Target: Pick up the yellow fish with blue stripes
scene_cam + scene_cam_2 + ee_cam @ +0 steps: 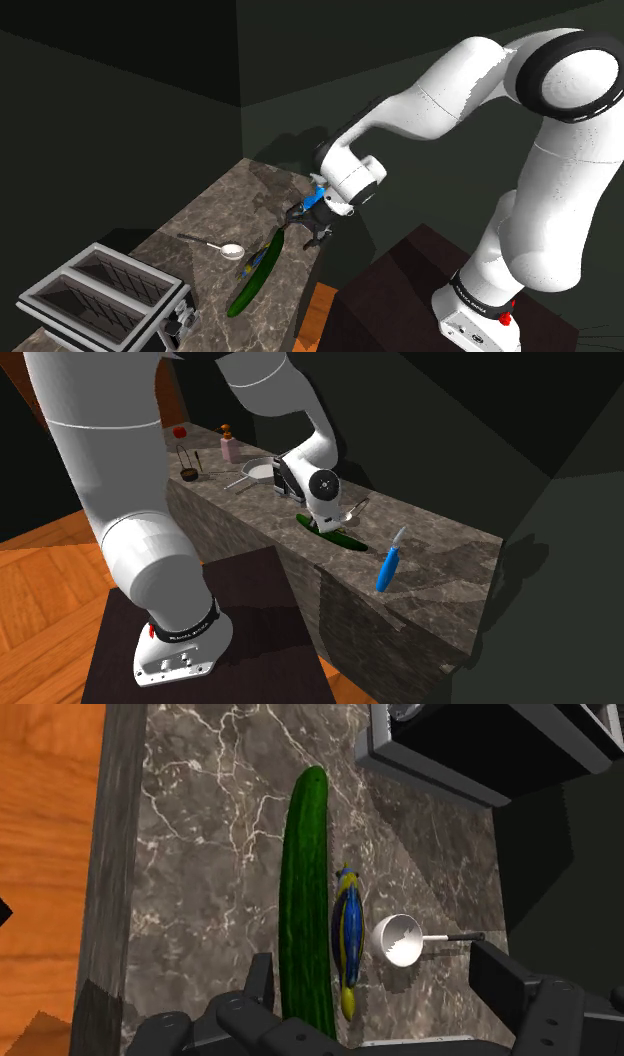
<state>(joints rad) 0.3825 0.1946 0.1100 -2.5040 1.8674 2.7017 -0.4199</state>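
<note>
Wide-open gripper (376,974) hangs above the counter (200,854), fingers apart to straddle the fish (347,939). It lies flat near the counter's edge, against a cucumber (305,884), with a cup (397,940) just beside, so finger room looks tight.

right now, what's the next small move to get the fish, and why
Probably nudge the open tool sideways toward the scoop before descending. In the wrist view the fish lies close beside the cucumber, and one finger stands beyond the cucumber, so closing from here would likely catch both.
</note>
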